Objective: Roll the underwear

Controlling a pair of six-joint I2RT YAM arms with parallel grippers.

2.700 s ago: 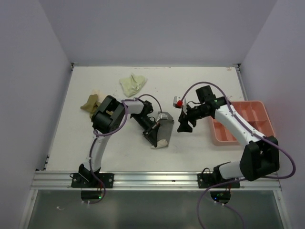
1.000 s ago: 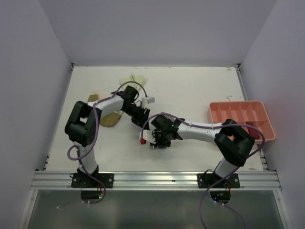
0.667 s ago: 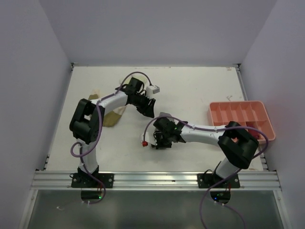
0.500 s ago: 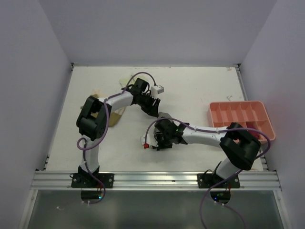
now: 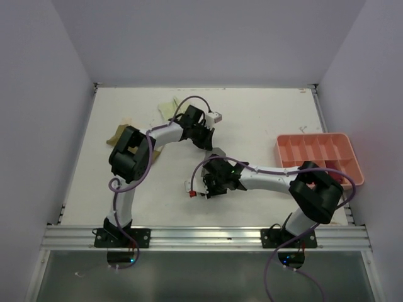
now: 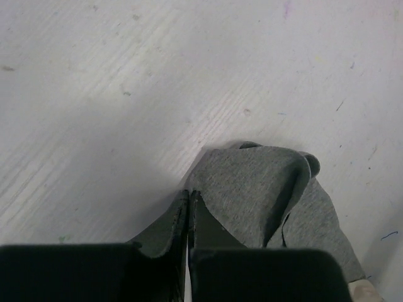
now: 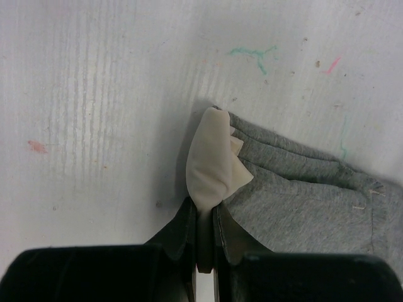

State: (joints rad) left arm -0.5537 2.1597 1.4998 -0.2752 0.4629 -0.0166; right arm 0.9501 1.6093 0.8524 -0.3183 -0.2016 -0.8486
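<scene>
L hand (image 6: 189, 194) clenched, tips against edge of crumpled grey soft cloth underwear (image 6: 252, 189) on white worktop (image 6: 94, 94) (approx. centre); R hand (image 7: 203, 207) pinching cream cloth fold (image 7: 211, 167) at grey piece's corner.

A white counter (image 5: 264, 119) fills the bay, its matte surface finely grained and scuffed, with small coloured pen marks (image 7: 252, 53) here and there. Plain pale lavender walls enclose it: a left wall (image 5: 38, 94), a back wall (image 5: 208, 38) and a right wall (image 5: 371, 63). A silver aluminium rail (image 5: 208, 234) runs along the near edge, with a dark glossy panel (image 5: 201, 277) below it. The light is soft and even.
</scene>
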